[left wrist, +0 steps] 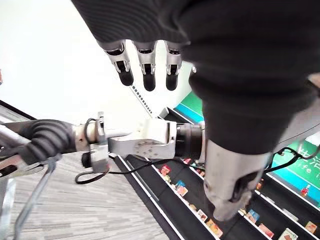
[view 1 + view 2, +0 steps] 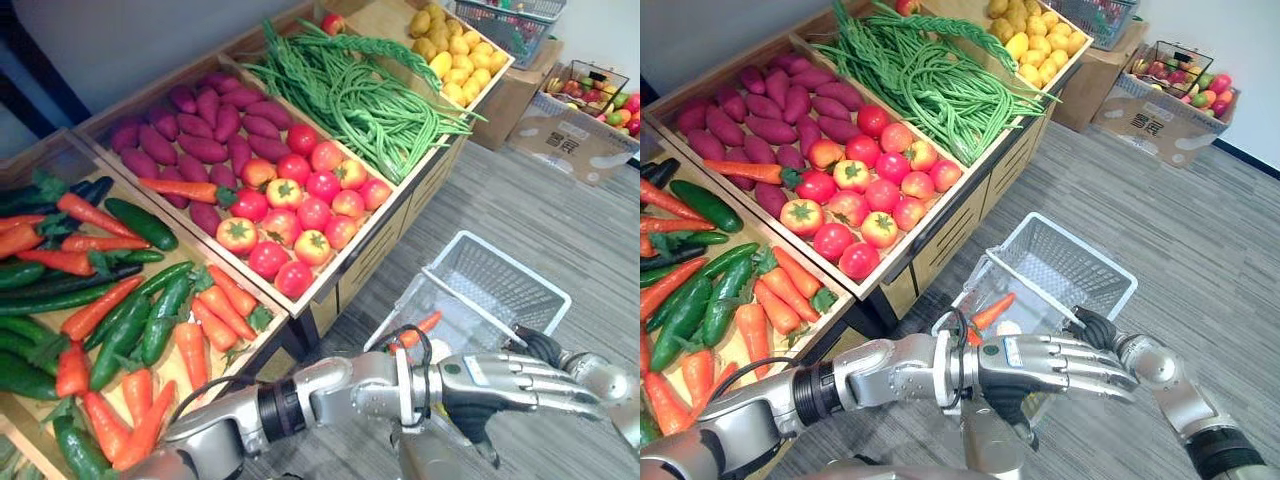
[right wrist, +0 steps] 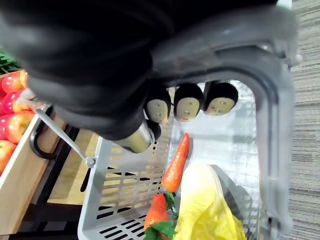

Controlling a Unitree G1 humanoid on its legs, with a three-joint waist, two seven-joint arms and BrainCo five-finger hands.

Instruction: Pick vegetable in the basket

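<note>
A pale grey mesh basket (image 2: 1065, 262) hangs over the floor beside the produce stand. Two carrots (image 3: 176, 162) and a yellow-green leafy vegetable (image 3: 205, 207) lie inside it; one carrot (image 2: 990, 312) also peeks out past my left arm. My right hand (image 2: 1095, 328) is at the basket's near end. In the right wrist view its fingers (image 3: 187, 104) are curled round the grey handle (image 3: 272, 110). My left hand (image 2: 1065, 365) reaches across above the basket's near end with its fingers (image 1: 145, 67) straight and nothing in it.
The wooden stand on my left holds carrots (image 2: 215, 310) and cucumbers (image 2: 125, 335), tomatoes (image 2: 300, 205), purple sweet potatoes (image 2: 205, 125), long green beans (image 2: 360, 95) and yellow fruit (image 2: 455, 55). A cardboard box of fruit (image 2: 585, 125) sits far right on the grey floor.
</note>
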